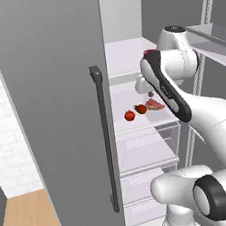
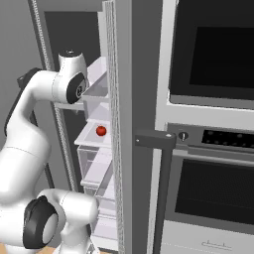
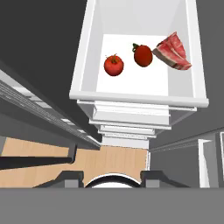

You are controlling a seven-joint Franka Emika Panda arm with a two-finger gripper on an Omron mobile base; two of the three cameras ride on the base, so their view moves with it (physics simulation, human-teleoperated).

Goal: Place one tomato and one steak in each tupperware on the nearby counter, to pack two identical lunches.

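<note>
Claw open, nothing between the tips, held above the white fridge shelf. On the shelf, left to right in the hand view: tomato, round, glossy red, dark stem spot; second tomato, same look, just beside the steak; steak a flat pinkish-red slab with paler streaked edges, at the right wall. Tomatoes are apart.

tomatoes: glossy red, dark stems, upper centre | steak: pinkish-red, paler streaks, upper right | shelf: white | fridge door: grey, dark handle
</note>
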